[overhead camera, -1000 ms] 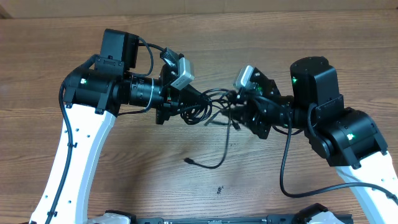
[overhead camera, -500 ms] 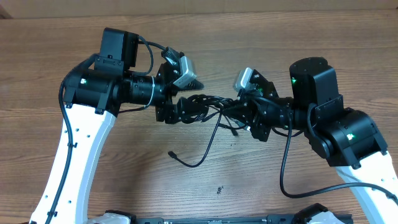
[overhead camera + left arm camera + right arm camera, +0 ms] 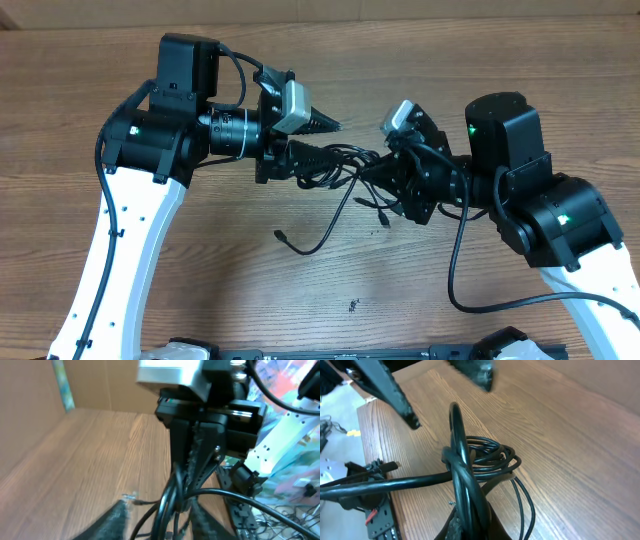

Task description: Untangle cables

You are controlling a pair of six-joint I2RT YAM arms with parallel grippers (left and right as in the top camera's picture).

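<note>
The cables [image 3: 338, 163] are a knot of thin black cords hanging above the wooden table between my two grippers. My right gripper [image 3: 388, 178] is shut on the bundle; in the right wrist view the cords [image 3: 465, 475] rise out of its closed fingers [image 3: 470, 522]. My left gripper [image 3: 340, 146] is open, one finger above the knot and one against it. In the left wrist view the cords [image 3: 170, 500] pass between its spread fingers [image 3: 159, 508] without being pinched. One loose strand drops to a plug end [image 3: 281, 236] in the air above the table. Another plug [image 3: 385, 222] dangles under the right gripper.
A cardboard wall [image 3: 320, 10] runs along the table's far edge. A black power strip [image 3: 242, 512] lies near the front edge beside the right arm's base. The right arm's own thick wire [image 3: 455, 270] loops over the table.
My left gripper was shut on the knot and has opened and rolled, its fingers now one above the other. The loose plug end moved left and farther from the front. The right gripper has closed from partly open.
</note>
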